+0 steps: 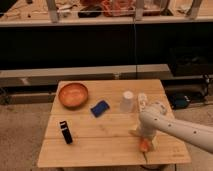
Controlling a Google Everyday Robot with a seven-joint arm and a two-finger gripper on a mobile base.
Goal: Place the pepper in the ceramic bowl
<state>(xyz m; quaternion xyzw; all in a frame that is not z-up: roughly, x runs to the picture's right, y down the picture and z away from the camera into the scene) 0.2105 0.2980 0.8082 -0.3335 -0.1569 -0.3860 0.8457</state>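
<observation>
At the near right edge of the wooden counter (95,147), the claw (143,139) is down at the boards, right over the pepper (144,145), whose orange end shows just beneath it. The white arm (175,127) covers the rest, so I cannot tell how wide the claw stands, or whether it holds the pepper or only touches it. The step in hand looks like the pick-up. Doing it well means a firm grip across the pepper's narrow body, then a straight lift high enough to clear what lies on the way. At the near left stands a small black object (66,132), well apart. Farther in, the blue block (99,108) lies almost on the straight line to the goal, and the white translucent cup (127,101) stands just beyond the arm; the carry should pass above both. Farthest, at the back left corner, the ceramic bowl (73,94) sits well apart from the pepper, and the release is best made low over its centre.
</observation>
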